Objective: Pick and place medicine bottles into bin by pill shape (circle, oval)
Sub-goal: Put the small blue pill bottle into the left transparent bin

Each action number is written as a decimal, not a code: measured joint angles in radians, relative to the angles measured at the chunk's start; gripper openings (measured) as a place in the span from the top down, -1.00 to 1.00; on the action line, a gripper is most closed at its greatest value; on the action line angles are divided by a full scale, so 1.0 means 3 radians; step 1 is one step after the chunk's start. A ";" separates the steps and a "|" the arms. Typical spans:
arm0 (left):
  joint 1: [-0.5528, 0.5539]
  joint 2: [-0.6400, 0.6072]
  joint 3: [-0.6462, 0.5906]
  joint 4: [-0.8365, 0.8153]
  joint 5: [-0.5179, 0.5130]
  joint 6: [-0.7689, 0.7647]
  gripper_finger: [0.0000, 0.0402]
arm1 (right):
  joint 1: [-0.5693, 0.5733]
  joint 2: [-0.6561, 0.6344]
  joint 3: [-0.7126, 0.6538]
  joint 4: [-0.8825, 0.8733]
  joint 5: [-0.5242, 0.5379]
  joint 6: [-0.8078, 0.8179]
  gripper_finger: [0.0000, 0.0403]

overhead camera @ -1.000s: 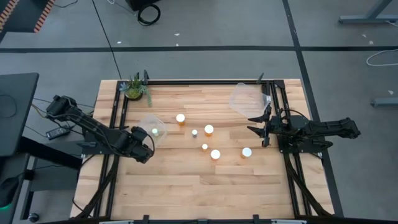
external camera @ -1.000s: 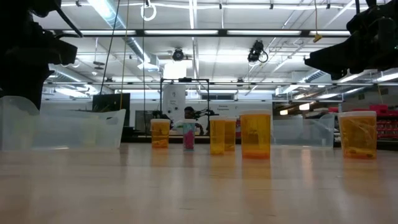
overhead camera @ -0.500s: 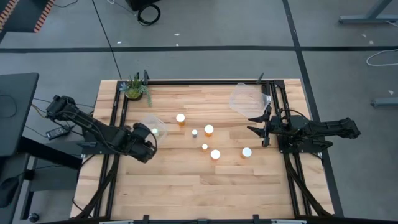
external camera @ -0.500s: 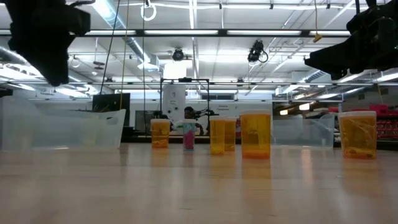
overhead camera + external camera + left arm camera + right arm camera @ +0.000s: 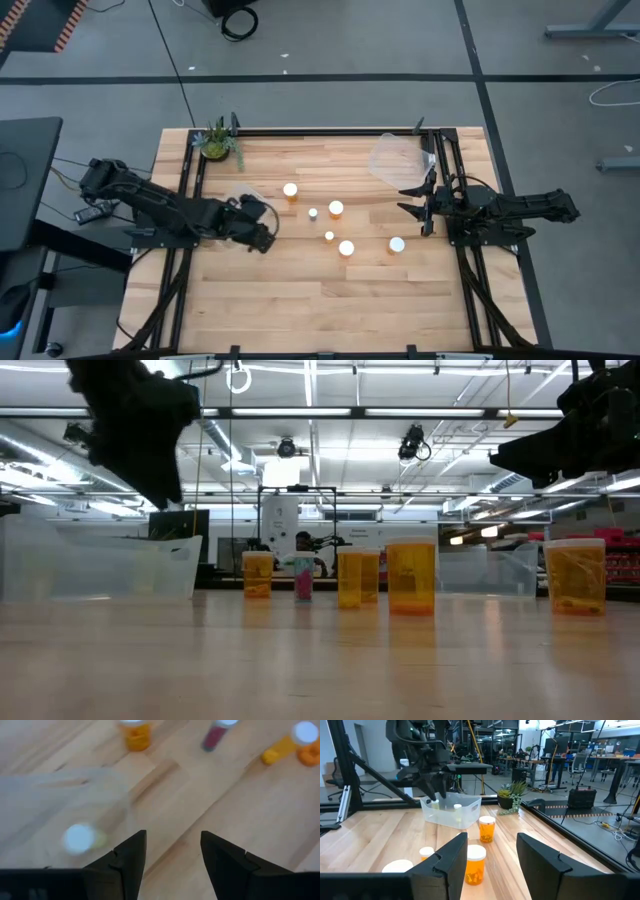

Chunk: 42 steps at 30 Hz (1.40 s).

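My left gripper (image 5: 262,232), open and empty, hovers just beside the left bin (image 5: 240,193); next I reach for the nearest bottle (image 5: 291,191).

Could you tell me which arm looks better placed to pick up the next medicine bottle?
Probably left: its open left hand hangs near the amber bottle, while the right hand waits at the table's edge.

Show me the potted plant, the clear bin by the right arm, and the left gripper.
Potted plant (image 5: 217,141), high view, on its green leaves.
Clear bin (image 5: 392,157), high view, on its bare floor.
Left gripper (image 5: 172,851), left wrist view, midway between the open fingertips.
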 joint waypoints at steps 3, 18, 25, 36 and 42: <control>0.0187 0.0155 0.0000 0.0227 0.0214 0.0248 0.03 | 0.0000 0.0000 0.0000 0.0000 0.0000 0.0000 0.12; 0.0832 0.0737 0.0145 0.0913 0.0760 0.1122 0.03 | -0.0001 0.0000 0.0000 0.0000 0.0000 0.0000 0.12; 0.0962 0.1116 0.0670 0.0884 0.0859 0.1556 0.03 | 0.0000 0.0000 0.0000 0.0001 0.0000 0.0000 0.12; 0.1116 0.1636 0.1221 0.0487 0.1157 0.1757 -0.12 | -0.0001 0.0000 0.0000 0.0001 0.0000 0.0000 0.12; 0.1176 0.1776 0.1237 0.0546 0.1214 0.1913 -0.28 | 0.0000 0.0000 0.0000 0.0001 0.0000 0.0000 0.12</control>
